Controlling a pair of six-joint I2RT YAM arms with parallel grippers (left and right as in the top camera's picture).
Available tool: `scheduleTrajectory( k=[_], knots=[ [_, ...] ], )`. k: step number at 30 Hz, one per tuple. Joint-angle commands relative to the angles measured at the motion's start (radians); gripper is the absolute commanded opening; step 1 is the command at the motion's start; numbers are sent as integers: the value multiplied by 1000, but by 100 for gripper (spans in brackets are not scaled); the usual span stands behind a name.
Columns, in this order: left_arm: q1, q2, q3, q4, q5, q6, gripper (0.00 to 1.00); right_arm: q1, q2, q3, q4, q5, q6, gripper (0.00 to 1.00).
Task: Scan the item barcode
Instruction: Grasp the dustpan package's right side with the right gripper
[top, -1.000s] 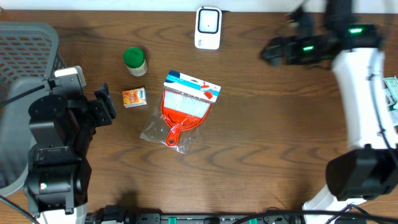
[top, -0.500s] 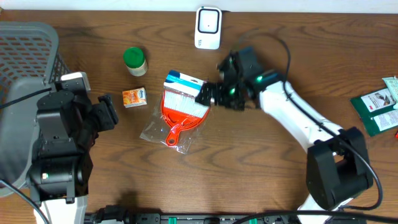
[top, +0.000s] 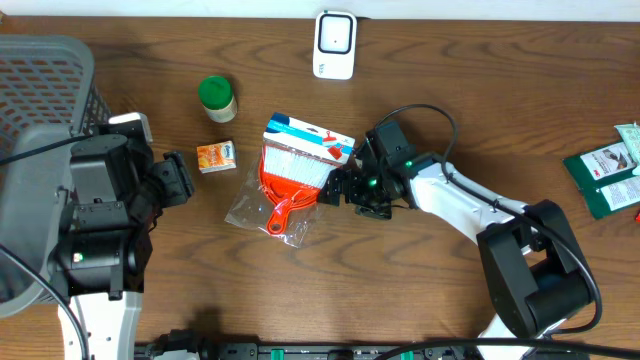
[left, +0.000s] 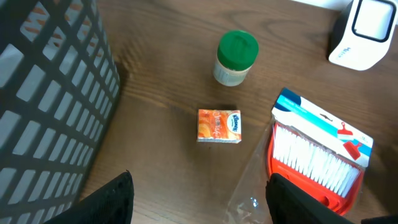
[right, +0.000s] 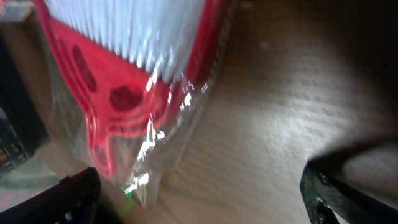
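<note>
Dustpan set inside clear plastic bag | right gripper jaws spread beside it | left gripper parted, empty

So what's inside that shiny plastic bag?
A red dustpan with a white-bristled brush on it, topped by a blue and white card. The bag has its underside against the table, so anything printed there is hidden.
</note>
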Motion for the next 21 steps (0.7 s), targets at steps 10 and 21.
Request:
scheduleTrajectory(
  k=[10, 21],
  knots=[
    [2, 91, 5, -13, -12, -9, 68, 53, -6, -108, 276, 50, 170, 99],
    [2, 105, 5, -15, -12, -9, 69, 127, 0, -124, 341, 182, 298, 99]
  ],
)
